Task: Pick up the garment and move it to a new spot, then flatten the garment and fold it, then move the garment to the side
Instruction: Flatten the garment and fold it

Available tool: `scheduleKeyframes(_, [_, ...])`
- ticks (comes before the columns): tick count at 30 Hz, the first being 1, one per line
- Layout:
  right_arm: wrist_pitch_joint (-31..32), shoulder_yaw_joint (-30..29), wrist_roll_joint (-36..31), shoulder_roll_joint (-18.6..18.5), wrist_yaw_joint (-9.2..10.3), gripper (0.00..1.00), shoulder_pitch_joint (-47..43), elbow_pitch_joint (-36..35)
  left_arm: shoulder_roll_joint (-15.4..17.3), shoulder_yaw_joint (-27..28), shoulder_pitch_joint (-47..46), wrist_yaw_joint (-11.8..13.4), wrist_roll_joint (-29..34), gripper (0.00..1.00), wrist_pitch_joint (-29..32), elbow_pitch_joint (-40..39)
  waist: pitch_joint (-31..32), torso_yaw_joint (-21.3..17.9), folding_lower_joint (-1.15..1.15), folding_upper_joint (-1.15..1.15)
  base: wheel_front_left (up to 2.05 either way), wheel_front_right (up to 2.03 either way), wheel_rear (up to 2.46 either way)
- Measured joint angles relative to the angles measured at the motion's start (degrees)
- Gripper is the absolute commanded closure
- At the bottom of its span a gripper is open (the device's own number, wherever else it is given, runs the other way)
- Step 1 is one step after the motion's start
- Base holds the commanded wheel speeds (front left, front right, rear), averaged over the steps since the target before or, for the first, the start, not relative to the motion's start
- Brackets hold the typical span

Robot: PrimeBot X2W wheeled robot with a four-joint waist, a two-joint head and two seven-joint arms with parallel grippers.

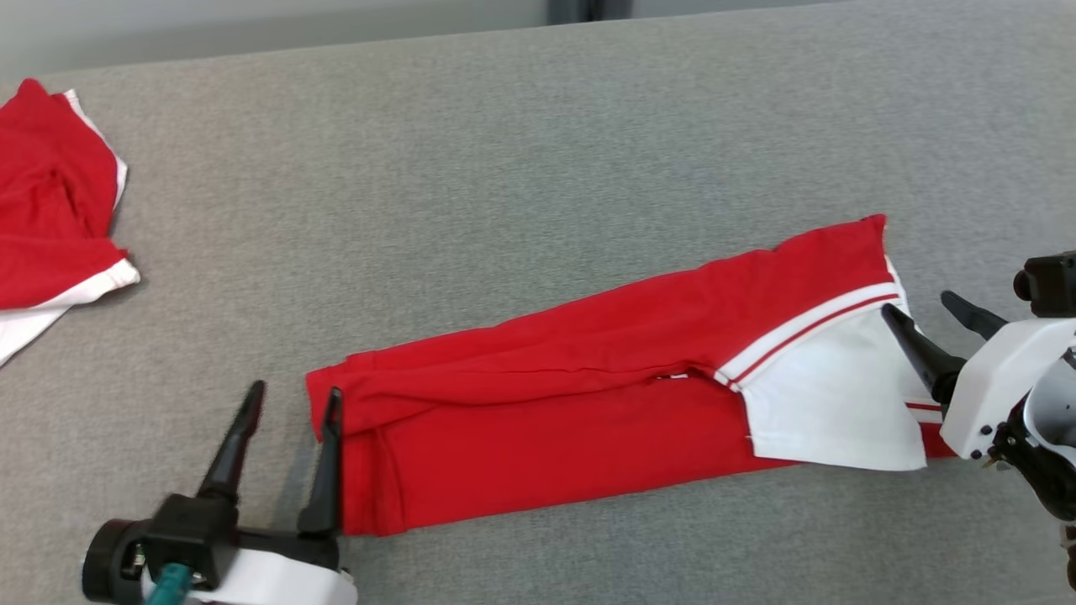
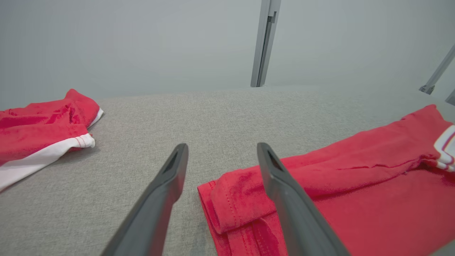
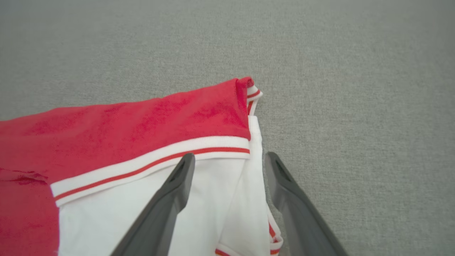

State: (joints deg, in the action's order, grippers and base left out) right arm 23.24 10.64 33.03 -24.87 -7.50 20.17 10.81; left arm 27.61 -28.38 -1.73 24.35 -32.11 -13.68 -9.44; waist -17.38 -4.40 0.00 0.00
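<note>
The garment point(image 1: 588, 403) is a red and white piece folded into a long band, lying flat on the grey table point(image 1: 504, 151). Its red end points left and its white end point(image 1: 832, 403) with red stripes points right. My left gripper point(image 1: 292, 397) is open at the red end, its right finger over the folded corner point(image 2: 234, 199) and its left finger over bare table. My right gripper point(image 1: 916, 304) is open at the white end, with the white edge point(image 3: 249, 185) lying between its fingers. Neither gripper holds the cloth.
A second red and white garment point(image 1: 50, 202) lies crumpled at the table's far left, also seen in the left wrist view point(image 2: 39, 131). A grey wall and a metal post point(image 2: 265, 42) stand behind the table's far edge.
</note>
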Motion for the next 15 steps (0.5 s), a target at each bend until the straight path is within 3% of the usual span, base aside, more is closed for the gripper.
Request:
scheduleKeyframes(6, [0.8,0.8,-6.4,0.9,0.01,0.00,3.4,10.4,-6.6,0.6,-0.8,-0.9,3.4,0.00,-1.2,5.5,-0.8,3.2,0.00,0.00,0.00,0.00,0.00])
scheduleKeyframes(15, [0.6,2.6,-6.3,0.1,-0.01,0.00,6.3,16.7,-13.1,6.9,0.4,-7.5,7.9,0.00,-1.3,7.0,-1.2,5.5,0.00,0.00,0.00,0.00,0.00])
